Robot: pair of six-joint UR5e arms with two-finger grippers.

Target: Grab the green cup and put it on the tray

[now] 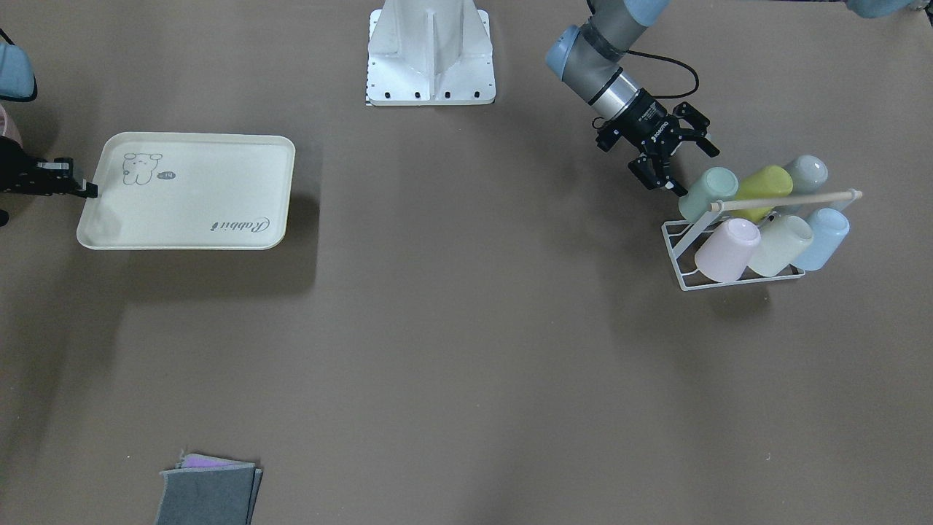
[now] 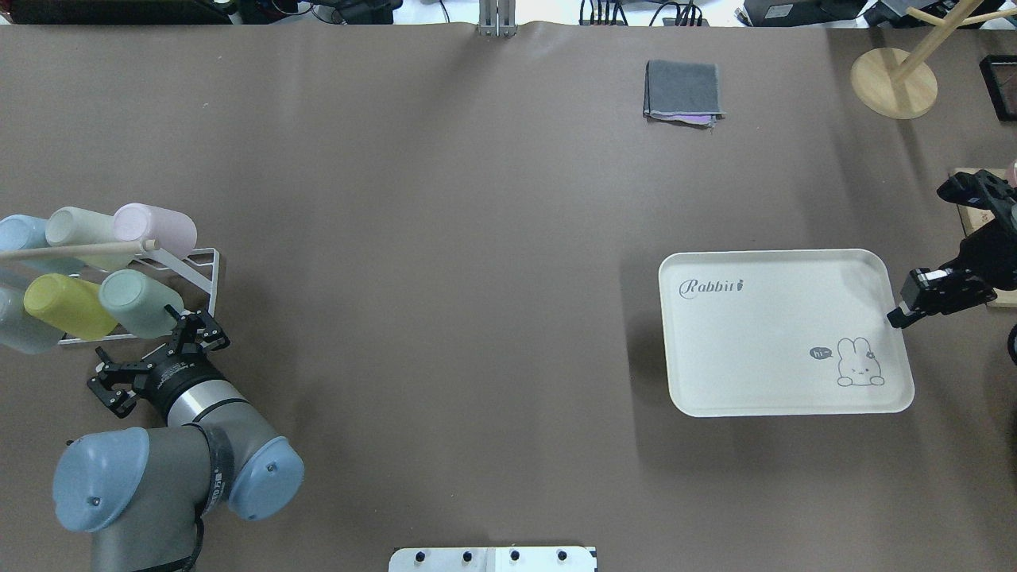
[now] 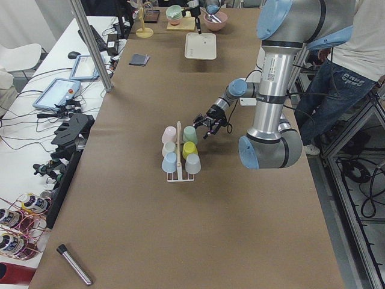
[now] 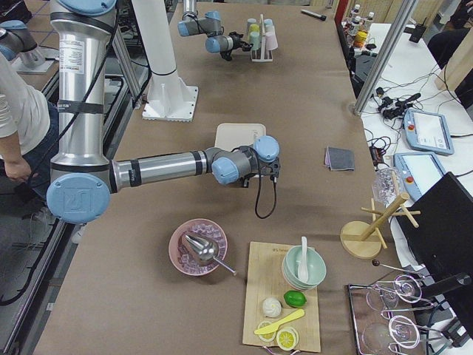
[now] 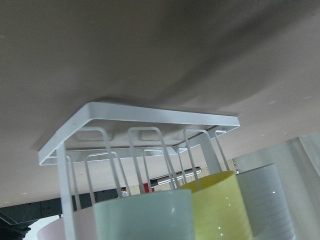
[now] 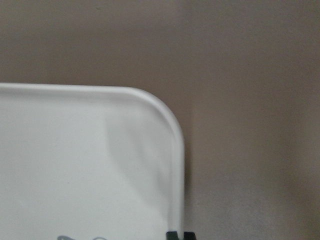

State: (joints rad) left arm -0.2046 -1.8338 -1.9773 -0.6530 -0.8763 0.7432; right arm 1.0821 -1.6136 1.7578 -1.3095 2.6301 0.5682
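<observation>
Left gripper (image 1: pixel 689 172): jaws were spread just short of the green cup (image 1: pixel 708 193), not closed on it. The cup sat tilted on the white rack (image 1: pixel 673 251), at 9 o'clock in the overhead view. Right gripper (image 2: pixel 898 318) pinched the tray (image 2: pixel 763 342) rim at 3 o'clock. Judged approach stage; grasp, carry and placement were left to do.

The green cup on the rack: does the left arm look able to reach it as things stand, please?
Probably yes: the left gripper hovers at the green cup's closed end with jaws open and nothing between them, though the yellow cup lies close alongside.
</observation>
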